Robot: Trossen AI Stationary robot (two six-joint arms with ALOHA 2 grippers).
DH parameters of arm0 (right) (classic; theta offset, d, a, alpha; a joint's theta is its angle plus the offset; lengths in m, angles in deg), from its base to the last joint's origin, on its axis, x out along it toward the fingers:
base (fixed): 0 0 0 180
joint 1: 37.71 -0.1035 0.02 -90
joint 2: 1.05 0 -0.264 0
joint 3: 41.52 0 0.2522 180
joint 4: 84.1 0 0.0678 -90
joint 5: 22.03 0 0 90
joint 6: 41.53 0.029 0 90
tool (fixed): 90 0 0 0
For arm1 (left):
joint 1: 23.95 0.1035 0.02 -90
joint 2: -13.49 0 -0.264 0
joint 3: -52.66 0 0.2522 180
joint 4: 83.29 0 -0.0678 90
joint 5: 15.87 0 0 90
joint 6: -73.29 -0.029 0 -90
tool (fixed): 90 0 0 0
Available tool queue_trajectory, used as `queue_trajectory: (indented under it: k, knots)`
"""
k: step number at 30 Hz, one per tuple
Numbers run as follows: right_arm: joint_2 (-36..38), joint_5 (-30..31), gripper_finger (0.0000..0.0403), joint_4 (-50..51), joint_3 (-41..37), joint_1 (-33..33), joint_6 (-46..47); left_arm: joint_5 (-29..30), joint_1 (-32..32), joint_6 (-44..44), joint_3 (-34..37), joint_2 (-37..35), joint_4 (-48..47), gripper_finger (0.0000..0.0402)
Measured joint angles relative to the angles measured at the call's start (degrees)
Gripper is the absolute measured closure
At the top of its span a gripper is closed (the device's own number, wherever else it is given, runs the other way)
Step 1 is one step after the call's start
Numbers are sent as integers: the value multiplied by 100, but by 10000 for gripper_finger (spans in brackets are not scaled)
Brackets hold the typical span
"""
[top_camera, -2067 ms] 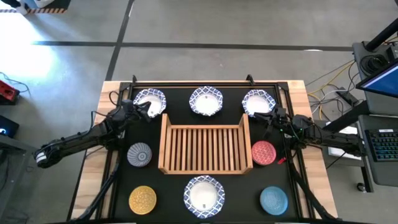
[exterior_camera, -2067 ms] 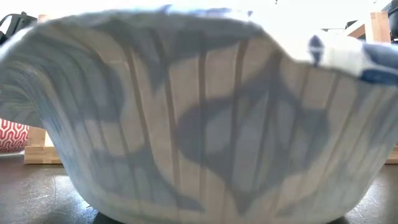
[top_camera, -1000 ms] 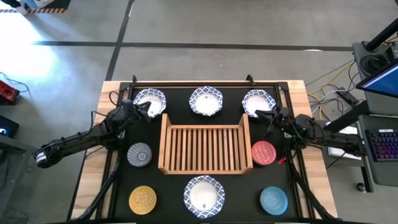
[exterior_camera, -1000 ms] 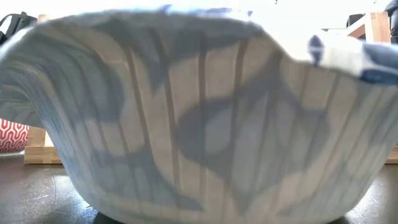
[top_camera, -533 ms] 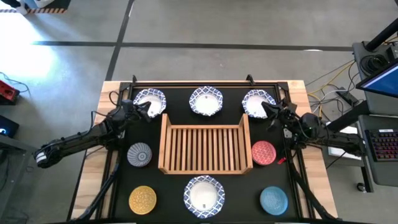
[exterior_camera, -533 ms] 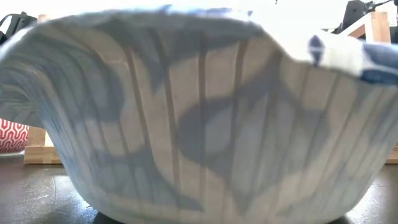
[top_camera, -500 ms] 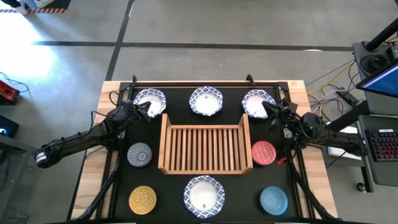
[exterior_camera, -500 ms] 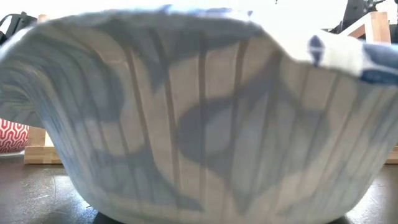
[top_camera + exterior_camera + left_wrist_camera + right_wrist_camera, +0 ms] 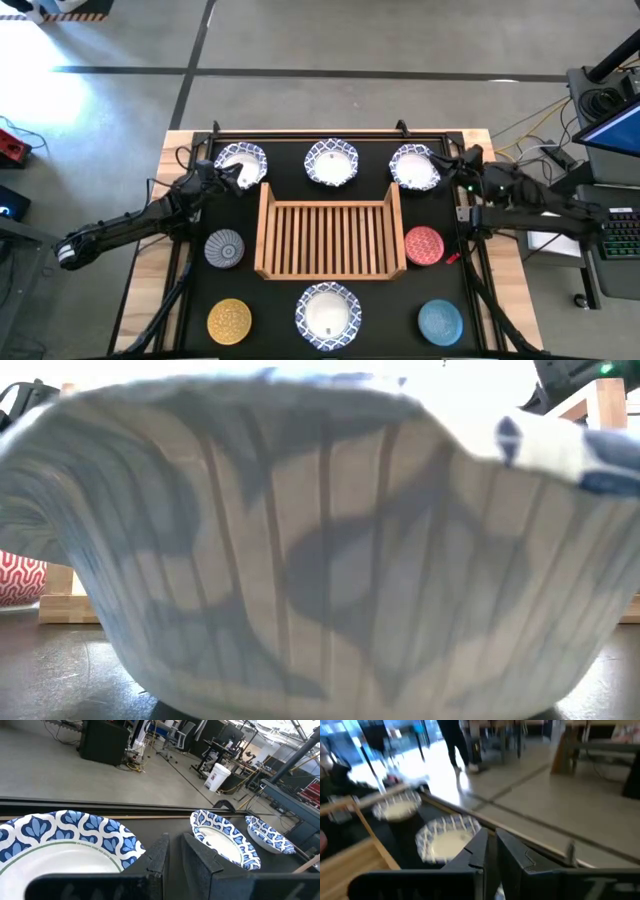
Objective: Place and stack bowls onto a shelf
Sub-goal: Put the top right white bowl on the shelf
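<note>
Filling low view: bowl [image 9: 330,550], prob. front-centre.

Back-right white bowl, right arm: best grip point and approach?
Pinch the rim of the back-right white bowl on its outer side, nearest the right pincer, coming from above. It sits upright and apart from the shelf, so its thin rim is probably the only graspable edge.

White bin [image 9: 216,776], laptop [image 9: 612,135] beyond table.

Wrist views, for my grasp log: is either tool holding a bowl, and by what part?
Nothing is held. The left tool sits beside the blue-patterned rim of a round white bowl, none of it between its fingers; the right tool is empty.
</note>
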Motion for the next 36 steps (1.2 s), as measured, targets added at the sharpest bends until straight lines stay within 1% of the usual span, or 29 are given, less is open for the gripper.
queue_trajectory:
  k: [3,7,12,16,18,20,25,30,36]
  knots:
    - [-419,-4,349,928,567,56,290,0,-1,0,-1,0,-1,369]
    - [-901,12,307,2128,1190,213,822,-1,0,0,-1,0,0,369]
    - [-1338,-69,257,3201,1534,427,1527,-2,0,0,-2,0,0,369]
    - [-1715,-498,233,3904,1642,633,1947,0,-1,0,0,0,0,369]
    - [-1926,-757,230,3942,1647,749,1985,0,-2,0,0,0,0,369]
    - [-2141,-948,230,3866,1647,873,1836,-1,-2,0,-2,0,0,369]
    - [-2708,-1024,231,3866,1856,1305,1354,0,0,0,-2,0,-1,369]
    - [-3187,-1810,231,3867,2176,2025,805,-2,-2,0,-2,0,0,369]
    - [-3741,-2631,232,3731,2390,3052,627,0,0,0,-2,0,0,369]
